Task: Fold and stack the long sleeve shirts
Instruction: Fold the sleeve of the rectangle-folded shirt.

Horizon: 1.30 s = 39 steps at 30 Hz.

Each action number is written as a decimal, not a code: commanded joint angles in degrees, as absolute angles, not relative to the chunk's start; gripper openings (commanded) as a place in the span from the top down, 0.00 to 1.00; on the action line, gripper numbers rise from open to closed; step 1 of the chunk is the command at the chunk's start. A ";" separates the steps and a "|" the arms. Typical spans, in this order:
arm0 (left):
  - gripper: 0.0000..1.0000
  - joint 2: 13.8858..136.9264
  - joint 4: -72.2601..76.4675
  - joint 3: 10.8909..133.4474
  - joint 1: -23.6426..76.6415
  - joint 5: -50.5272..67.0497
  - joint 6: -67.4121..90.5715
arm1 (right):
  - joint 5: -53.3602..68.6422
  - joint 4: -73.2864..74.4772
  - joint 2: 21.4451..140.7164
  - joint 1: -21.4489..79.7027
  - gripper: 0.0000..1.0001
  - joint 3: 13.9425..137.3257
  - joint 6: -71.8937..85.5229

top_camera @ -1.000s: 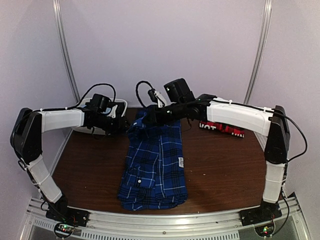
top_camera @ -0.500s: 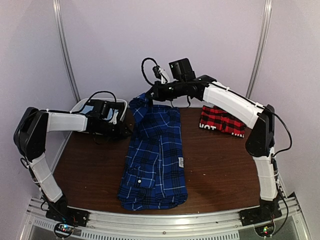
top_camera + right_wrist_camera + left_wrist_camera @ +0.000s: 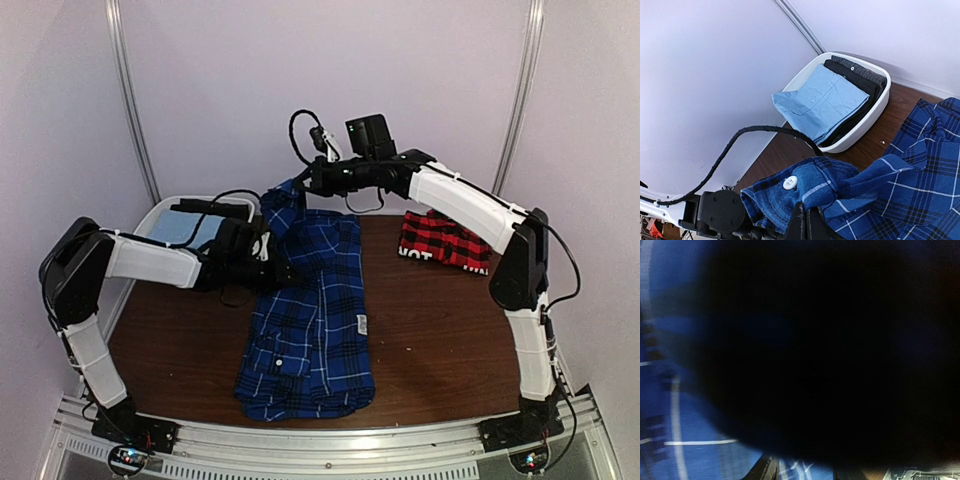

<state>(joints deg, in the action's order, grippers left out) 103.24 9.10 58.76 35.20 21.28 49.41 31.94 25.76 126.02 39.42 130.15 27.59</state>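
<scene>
blue shirt [image 3: 312, 330] is pinched at its far end in the right gripper [image 3: 306, 183], now lifted higher above the surface's [image 3: 440, 335] far edge. the left gripper [image 3: 283, 272] has slid onto its left side, grip unreadable. a fold seems underway; red shirt [image 3: 445, 243] lies far-right.

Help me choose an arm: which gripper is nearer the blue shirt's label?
Left: left gripper sits at the blue plaid shirt's left edge, back-left of the white label; right gripper holds its far end.
</scene>
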 commanded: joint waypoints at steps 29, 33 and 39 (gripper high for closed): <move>0.46 110.16 22.25 59.35 37.79 -14.20 63.89 | 27.46 17.76 111.88 39.41 1.00 107.38 27.16; 0.50 108.67 22.77 57.63 37.79 -11.49 61.90 | 26.95 17.58 109.65 39.47 1.00 101.94 26.00; 0.59 102.83 21.37 52.44 37.79 -7.47 59.15 | 26.06 18.64 106.31 39.54 1.00 93.01 23.27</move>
